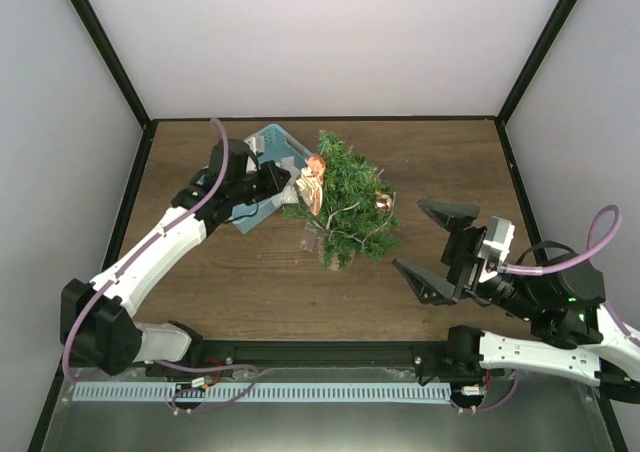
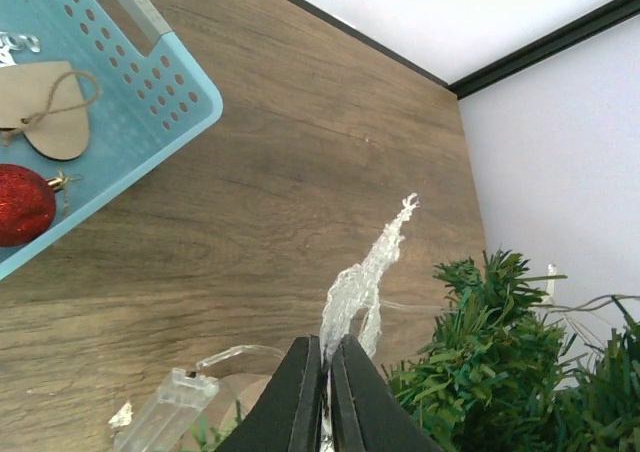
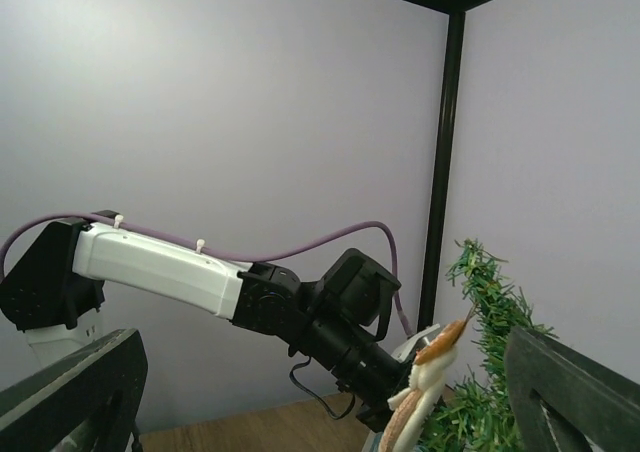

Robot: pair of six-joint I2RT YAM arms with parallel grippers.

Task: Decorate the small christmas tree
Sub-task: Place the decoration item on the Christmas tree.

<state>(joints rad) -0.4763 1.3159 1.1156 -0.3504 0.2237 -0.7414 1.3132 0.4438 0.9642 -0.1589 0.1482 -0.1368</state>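
Top view: tree is mid-worktop and looks upright, with its base hard to make out. Left gripper is right at the tree's left edge, above the blue basket. Right gripper is spread wide and empty, just right of the tree. Left is the nearer arm and the one carrying something. A beige-and-orange figure sits at the tree's left edge beside the left gripper. I can't tell if it hangs from a branch.

Left wrist: the gripper is clamped on the bottom end of a clear, crinkly icicle. Its long axis runs straight out from the fingertips, tapering to a small loop. The tree lies to the right of the gripper, with dense, stiff green needles. The basket is perforated plastic and holds a red glitter ball and a flat wooden heart on twine. The worktop is wood grain.

Right wrist: the jaws are wide apart at the frame edges with nothing between them. I see the left arm reaching in, and the tree and figure at right.

My read: the next move is a short sideways shift toward the branches to catch the loop. The icicle is slick and light and may snag.
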